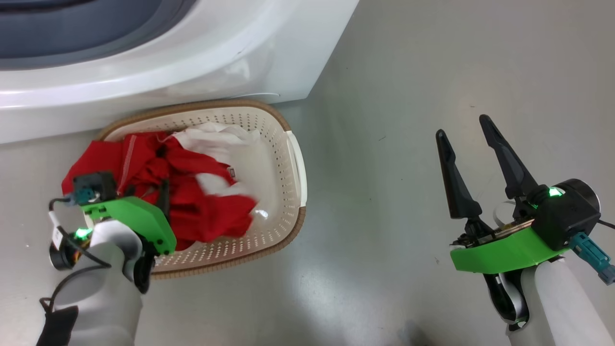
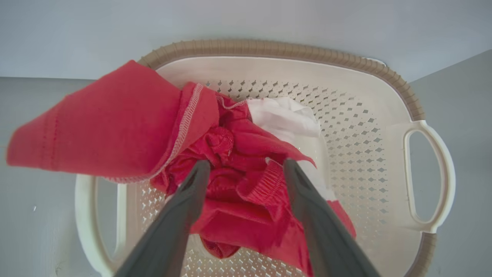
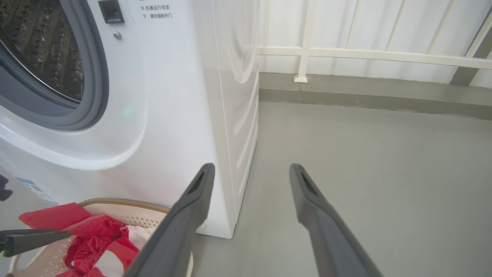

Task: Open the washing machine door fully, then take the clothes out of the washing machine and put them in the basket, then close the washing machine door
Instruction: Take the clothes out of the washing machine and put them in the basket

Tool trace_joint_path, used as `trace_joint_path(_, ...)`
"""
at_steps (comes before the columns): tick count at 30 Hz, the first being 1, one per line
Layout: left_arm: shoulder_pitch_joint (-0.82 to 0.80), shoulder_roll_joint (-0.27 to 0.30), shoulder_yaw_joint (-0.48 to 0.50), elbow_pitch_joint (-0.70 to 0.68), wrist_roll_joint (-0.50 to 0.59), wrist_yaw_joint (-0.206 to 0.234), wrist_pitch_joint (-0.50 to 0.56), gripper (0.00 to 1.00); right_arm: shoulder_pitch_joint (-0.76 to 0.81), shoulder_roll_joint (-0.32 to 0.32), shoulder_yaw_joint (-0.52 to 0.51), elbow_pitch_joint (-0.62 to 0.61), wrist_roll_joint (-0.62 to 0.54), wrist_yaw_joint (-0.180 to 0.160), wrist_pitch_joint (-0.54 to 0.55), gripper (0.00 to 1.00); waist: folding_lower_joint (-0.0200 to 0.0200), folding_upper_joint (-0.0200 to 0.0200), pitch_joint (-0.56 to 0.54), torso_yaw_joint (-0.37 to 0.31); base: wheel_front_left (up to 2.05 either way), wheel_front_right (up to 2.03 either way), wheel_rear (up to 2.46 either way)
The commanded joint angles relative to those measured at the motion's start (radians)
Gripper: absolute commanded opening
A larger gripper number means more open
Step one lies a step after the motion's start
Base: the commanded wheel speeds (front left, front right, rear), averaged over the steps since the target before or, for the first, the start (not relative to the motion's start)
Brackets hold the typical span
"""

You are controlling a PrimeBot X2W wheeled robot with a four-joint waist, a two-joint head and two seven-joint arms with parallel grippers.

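Red clothes (image 2: 238, 215) lie in the basket (image 2: 288, 48), the left gripper (image 2: 246, 165) spread above them: raise it straight, snagging nothing; right gripper (image 1: 461, 127) likewise spread.

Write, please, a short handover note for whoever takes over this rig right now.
Left end effector: open, straddling the clothes in the basket.
Right end effector: open, empty, above the floor.
Clothes lie in the basket before the washing machine; one red flap hangs over its rim.
Done: machine opened, clothes in the basket.
Left: check the drum, whose visible part looks empty, then close the door.
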Motion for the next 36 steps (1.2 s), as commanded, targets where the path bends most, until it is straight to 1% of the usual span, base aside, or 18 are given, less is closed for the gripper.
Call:
trace_joint_path(1,-0.006,0.040,0.011,-0.008,0.004,0.000,-0.039,1.00,-0.004,-0.003,0.023,-0.021,0.020,0.005,-0.006,1.00,0.0000,0.0000,-0.003,0.000,0.00,0.00,0.00)
trace_joint_path(7,0.001,0.046,0.009,-0.014,0.004,0.003,-0.106,1.00,-0.005,-0.003,0.014,-0.014,0.024,0.005,-0.006,1.00,0.0000,0.0000,-0.028,-0.001,0.00,0.00,0.00)
trace_joint_path(13,0.038,0.034,0.024,-0.054,-0.015,-0.004,-0.129,1.00,0.008,-0.003,-0.002,-0.008,0.020,0.005,-0.006,1.00,0.0000,0.0000,-0.067,0.014,0.00,0.00,0.00)
trace_joint_path(16,0.068,0.029,0.029,-0.101,-0.017,-0.007,-0.131,1.00,0.013,-0.003,-0.008,-0.003,0.014,0.005,-0.006,1.00,0.0000,0.0000,-0.093,0.030,0.00,0.00,0.00)
trace_joint_path(27,0.257,0.003,0.072,-0.434,0.045,0.008,-0.132,1.00,0.035,-0.003,-0.026,0.025,-0.022,0.005,-0.006,1.00,0.0000,0.0000,-0.220,0.104,0.00,0.00,0.00)
trace_joint_path(32,0.353,-0.018,0.106,-0.631,0.066,-0.003,-0.132,1.00,0.056,-0.003,-0.051,0.040,-0.043,0.005,-0.006,1.00,0.0000,0.0000,-0.282,0.133,0.00,0.00,0.00)
trace_joint_path(36,0.439,-0.031,0.133,-0.803,0.110,-0.006,-0.132,1.00,0.077,-0.003,-0.078,0.055,-0.051,0.005,-0.006,1.00,0.0000,0.0000,-0.339,0.156,0.00,0.00,0.00)
